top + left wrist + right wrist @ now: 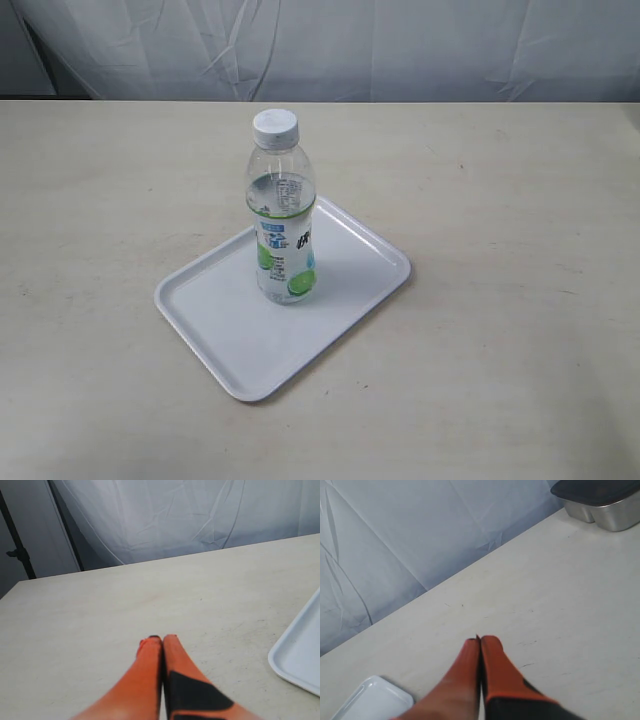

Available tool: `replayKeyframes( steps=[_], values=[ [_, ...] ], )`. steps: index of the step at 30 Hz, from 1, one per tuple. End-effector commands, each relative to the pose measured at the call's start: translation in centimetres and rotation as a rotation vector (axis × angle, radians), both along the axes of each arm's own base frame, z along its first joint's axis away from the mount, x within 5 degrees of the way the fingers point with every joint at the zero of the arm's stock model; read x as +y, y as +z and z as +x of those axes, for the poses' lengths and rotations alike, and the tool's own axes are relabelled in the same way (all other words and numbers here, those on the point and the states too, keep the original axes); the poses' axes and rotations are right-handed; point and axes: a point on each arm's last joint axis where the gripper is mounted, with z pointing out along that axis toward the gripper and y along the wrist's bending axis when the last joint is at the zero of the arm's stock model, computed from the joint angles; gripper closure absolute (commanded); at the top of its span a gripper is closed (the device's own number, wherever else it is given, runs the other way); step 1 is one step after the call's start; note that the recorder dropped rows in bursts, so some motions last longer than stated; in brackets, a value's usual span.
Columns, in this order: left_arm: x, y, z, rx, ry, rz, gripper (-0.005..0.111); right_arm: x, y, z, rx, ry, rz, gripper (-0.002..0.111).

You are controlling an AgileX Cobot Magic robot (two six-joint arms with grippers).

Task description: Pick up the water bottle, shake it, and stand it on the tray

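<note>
Tip against tip, the left fingers (pixel 175 661) are closed on nothing; they are smooth orange with a black patch and point forward, well above the matte beige worktop (pixel 500 250). A rounded edge of the flat white rectangular plastic tray (pixel 300 665) lies off to one side, apart from them. The right fingers (pixel 492 666), orange too, are also pressed shut and empty, slanting down toward the worktop. A tray corner lies near them, and a shiny metal container with a dark lid (pixel 607 502) sits well apart at the worktop's far edge. The small clear plastic water bottle (pixel 284 220), with a white cap and a green-and-blue label, stands upright on the tray. Creased white cloth (pixel 320 45) hangs behind.
</note>
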Motion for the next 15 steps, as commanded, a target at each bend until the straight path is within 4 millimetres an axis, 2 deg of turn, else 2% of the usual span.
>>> replayKeyframes(
  steps=[1,15],
  values=[
    [0.0,0.02,0.0,-0.014,0.0,-0.002,0.106,-0.06,0.09,0.0,-0.021,-0.006,-0.015,0.107],
    [0.0,0.02,0.0,-0.014,0.0,-0.002,0.106,-0.04,0.07,0.0,-0.018,-0.005,-0.007,0.107]
  ],
)
